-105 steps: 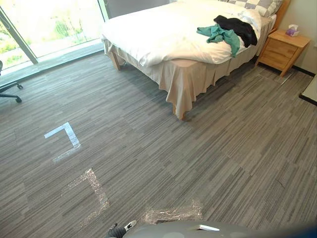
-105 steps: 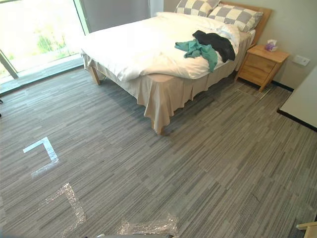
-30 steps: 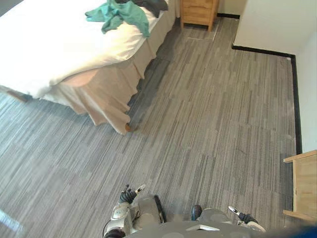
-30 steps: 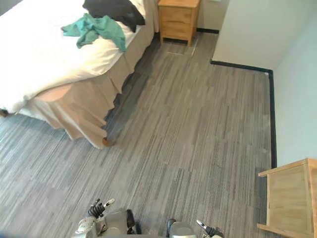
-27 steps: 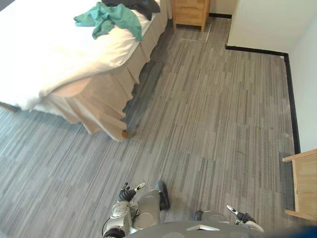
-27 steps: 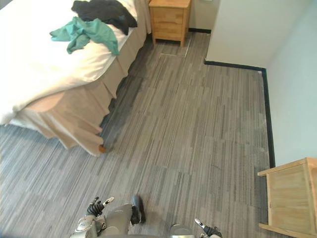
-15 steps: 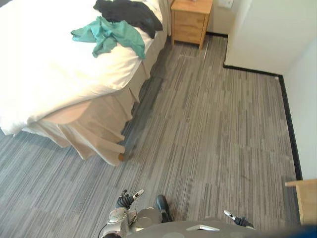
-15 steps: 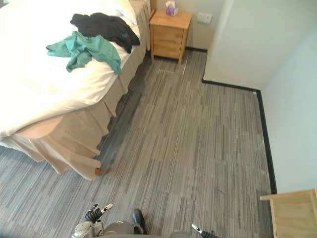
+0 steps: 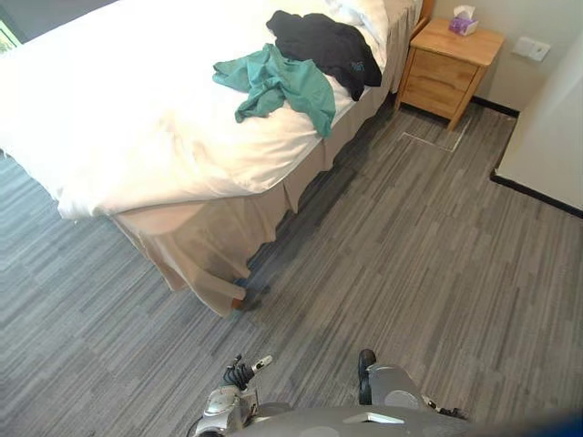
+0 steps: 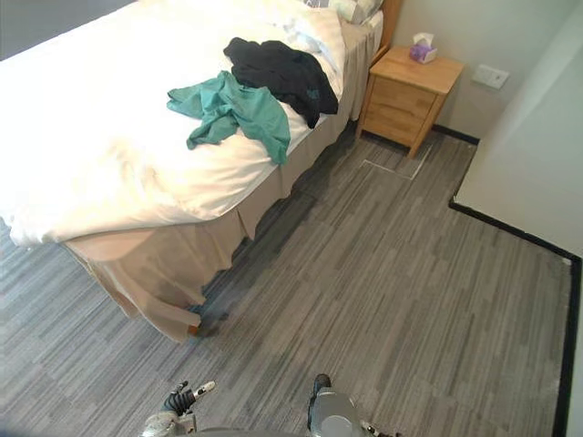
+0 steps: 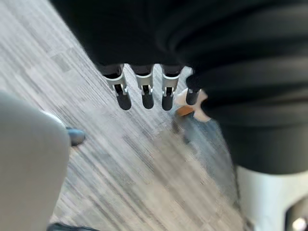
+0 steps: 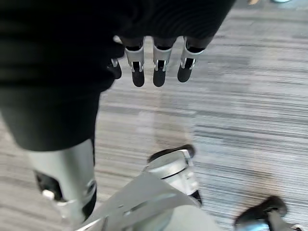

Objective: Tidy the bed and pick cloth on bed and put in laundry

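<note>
Left hand and right hand hang low, fingers straight and empty, over grey striped carpet. Ahead stands the bed; a green cloth and a black cloth lie touching near its side edge. Beside the bed is a nightstand carrying a tissue box. The left wrist view catches the bed's wooden leg past the fingers.

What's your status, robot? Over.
Left robot hand open, right robot hand open. Green cloth, black cloth on bed, untouched. Carpet between us.
</note>
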Controlling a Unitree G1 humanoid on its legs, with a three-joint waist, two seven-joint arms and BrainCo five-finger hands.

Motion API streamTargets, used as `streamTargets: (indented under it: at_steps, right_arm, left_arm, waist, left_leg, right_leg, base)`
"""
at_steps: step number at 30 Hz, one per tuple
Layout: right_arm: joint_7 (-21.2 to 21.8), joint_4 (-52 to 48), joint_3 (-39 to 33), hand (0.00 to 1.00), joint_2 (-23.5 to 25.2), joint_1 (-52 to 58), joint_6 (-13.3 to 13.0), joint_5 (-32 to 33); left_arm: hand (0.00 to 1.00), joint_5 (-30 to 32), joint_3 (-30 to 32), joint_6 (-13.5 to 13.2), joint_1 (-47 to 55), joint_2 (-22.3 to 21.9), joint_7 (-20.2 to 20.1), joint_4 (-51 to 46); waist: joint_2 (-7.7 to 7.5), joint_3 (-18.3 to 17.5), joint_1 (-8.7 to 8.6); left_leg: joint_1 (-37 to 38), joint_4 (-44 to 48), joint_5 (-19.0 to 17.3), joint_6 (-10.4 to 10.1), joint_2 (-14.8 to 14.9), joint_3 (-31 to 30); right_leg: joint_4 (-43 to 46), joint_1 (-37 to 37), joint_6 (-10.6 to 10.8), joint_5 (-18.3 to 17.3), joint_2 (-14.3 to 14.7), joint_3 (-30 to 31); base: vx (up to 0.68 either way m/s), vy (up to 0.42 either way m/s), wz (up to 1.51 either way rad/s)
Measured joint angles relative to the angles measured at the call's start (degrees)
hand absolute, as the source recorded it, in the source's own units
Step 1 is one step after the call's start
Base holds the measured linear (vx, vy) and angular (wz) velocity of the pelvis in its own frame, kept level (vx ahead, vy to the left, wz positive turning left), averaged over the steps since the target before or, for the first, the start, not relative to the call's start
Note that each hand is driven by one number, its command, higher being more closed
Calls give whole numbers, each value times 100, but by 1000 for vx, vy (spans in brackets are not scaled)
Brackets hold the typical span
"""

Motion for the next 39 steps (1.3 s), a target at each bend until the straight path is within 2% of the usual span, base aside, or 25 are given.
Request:
streamTargets:
  at_steps: [1,2,3,4,5,7,9,10,11,12,13,15,17,18,21,22,23,25,27,29,31,32,33,36,39]
  right_arm:
    - [-2,-1,15,0,7,0,-2,-1]
    - [-8,-9,55,0,6,-1,-9,-4]
    - [-11,-20,172,0,-37,-2,-12,-6]
    - [-17,-37,264,0,-74,-6,-15,-7]
    - [-40,-51,345,0,-109,-27,-16,-8]
    - [-59,-51,403,0,-88,-91,-22,-10]
    - [-66,-2,473,0,-100,-197,-21,-54]
    - [-67,2,466,0,-117,-232,-14,-92]
    - [-69,7,476,0,-194,-245,-1,-180]
    - [-76,33,487,0,-143,-289,15,-229]
    - [-77,80,498,0,-19,-319,14,-251]
    - [-80,80,479,0,34,-322,12,-299]
    - [-78,77,448,0,71,-294,16,-343]
    - [-77,87,433,0,114,-276,15,-345]
    - [-49,69,332,0,44,-218,10,-351]
    - [-30,61,288,0,14,-162,3,-355]
    - [-19,-7,225,0,64,-160,-1,-348]
    - [-16,-88,209,0,99,-94,-19,-348]
    - [-17,-170,209,0,126,-76,-57,-346]
    - [-19,-173,212,0,128,-85,-84,-342]
    - [-21,-160,218,0,139,-91,-77,-344]
    - [-27,-99,221,0,202,-96,-68,-341]
    - [-28,-61,223,0,215,-92,-26,-340]
    - [-32,-92,244,0,100,-144,-12,-339]
    - [-34,-93,337,0,107,-124,5,-340]
  left_arm:
    - [0,-3,1,0,0,-4,0,-31]
    - [0,-2,57,-17,9,-2,1,-92]
    - [0,-18,129,-37,0,-3,3,-190]
    - [0,-29,155,-41,-5,-5,4,-243]
    - [0,-147,173,-70,12,-3,6,-320]
    - [0,-291,269,-100,16,10,27,-325]
    - [0,-390,199,-122,-7,11,94,-391]
    - [0,-393,114,-122,-12,16,102,-391]
    - [0,-393,-59,-121,-3,16,105,-377]
    - [0,-392,-171,-116,-11,85,107,-362]
    - [0,-394,-201,-121,-29,246,105,-386]
    - [0,-400,-197,-109,-38,321,103,-386]
    - [0,-410,-184,-91,7,350,103,-359]
    - [0,-407,-184,-85,44,346,93,-354]
    - [0,-396,-258,-54,111,311,72,-241]
    - [0,-392,-416,-49,118,307,70,-218]
    - [0,-396,-433,-47,77,356,70,-106]
    - [0,-396,-423,-48,77,398,74,-38]
    - [0,-393,-394,-48,94,408,75,-35]
    - [0,-407,-335,-53,99,405,75,-42]
    - [0,-410,-238,-59,81,416,78,-58]
    - [0,-406,-122,-61,73,464,85,-44]
    - [0,-410,-86,-58,71,483,86,-46]
    - [0,-411,179,-54,5,269,82,-40]
    - [0,-460,415,-62,33,213,73,-42]
  waist:
    - [-1,1,7]
    - [-9,-12,54]
    - [-52,14,48]
    - [-6,31,57]
    - [3,78,100]
    - [-62,100,93]
    - [-107,99,123]
    - [-90,91,104]
    - [12,81,88]
    - [-88,14,71]
    - [-376,-21,80]
    - [-489,-26,105]
    - [-478,-43,100]
    - [-450,-64,101]
    - [-304,-180,72]
    - [-238,-189,65]
    - [-273,-172,50]
    - [-283,-165,51]
    - [-283,-163,55]
    - [-297,-155,80]
    - [-384,-130,102]
    - [-537,-143,167]
    - [-540,-162,191]
    - [-409,-103,240]
    - [-435,-129,290]
  left_leg:
    - [-101,322,-45,-67,30,-1]
    - [-505,1251,-154,-239,109,-25]
    - [-1112,2480,-131,-299,224,-107]
    - [-1393,3092,-12,-373,315,-120]
    - [-1803,4077,-10,-332,537,72]
    - [-2119,4513,-238,-181,720,683]
    - [-2337,3406,-432,-47,447,1362]
    - [-2373,2829,-295,20,317,1485]
    - [-2424,1661,381,471,148,1889]
    - [-2321,1433,278,707,25,2196]
    - [-2284,984,473,859,-333,2466]
    - [-2277,790,552,961,-493,2746]
    - [-2032,374,620,1062,-724,2627]
    - [-1857,194,624,1060,-808,2481]
    - [-1352,-281,598,1020,-880,1934]
    - [-1201,-449,563,994,-893,1653]
    - [-1068,-499,566,998,-894,1416]
    - [-848,-517,562,990,-862,1145]
    - [-726,-510,528,925,-844,890]
    - [-713,-514,494,810,-835,564]
    - [-795,-544,454,634,-833,331]
    - [-779,-659,412,544,-840,340]
    - [-765,-787,455,461,-704,464]
    - [-751,-1027,793,69,-370,816]
    - [-537,-1111,875,31,-273,826]
  right_leg:
    - [-36,119,-40,-32,-4,-58]
    - [-101,299,-57,-127,-22,-171]
    - [-202,485,-108,-156,-26,-329]
    - [-282,623,-136,-169,-11,-417]
    - [-463,901,-175,-191,-5,-523]
    - [-807,1394,-140,-165,-87,-628]
    - [-1033,1735,-4,-109,-343,-735]
    - [-1035,1764,57,-103,-377,-783]
    - [-1034,1841,244,-155,-336,-907]
    - [-1047,1892,366,-226,-476,-993]
    - [-1062,1824,454,-170,-706,-1129]
    - [-1154,1876,563,-32,-785,-1293]
    - [-1220,2138,609,361,-749,-1403]
    - [-1099,2236,646,520,-731,-1406]
    - [1040,1645,748,1020,-1004,-1353]
    - [2192,1125,687,949,-1176,-1196]
    - [2988,725,599,441,-1222,-1066]
    - [3357,315,659,-11,-1118,-872]
    - [3054,51,643,-263,-1092,-866]
    - [1998,-69,548,-310,-1090,-849]
    - [722,-3,392,39,-1006,-556]
    - [114,151,434,433,-996,-282]
    - [-227,306,423,355,-854,-307]
    - [-386,391,408,256,-632,-535]
    - [-579,695,407,257,-509,-613]
  base:
    - [280,-193,57]
    - [255,-158,54]
    - [259,-138,52]
    - [265,-87,40]
    - [284,-54,33]
    - [295,-20,24]
    - [324,96,14]
    - [292,160,32]
    - [251,156,65]
    - [436,258,102]
    - [364,223,95]
    - [233,180,80]
    - [189,151,88]
    - [253,91,81]
    - [285,81,95]
    - [275,-6,100]
    - [279,-19,100]
    - [246,-31,99]
    - [194,-87,89]
    - [117,-180,88]
    - [85,-264,73]
    - [100,-348,65]
    - [100,-348,53]
    - [125,-265,36]
    - [60,-97,11]
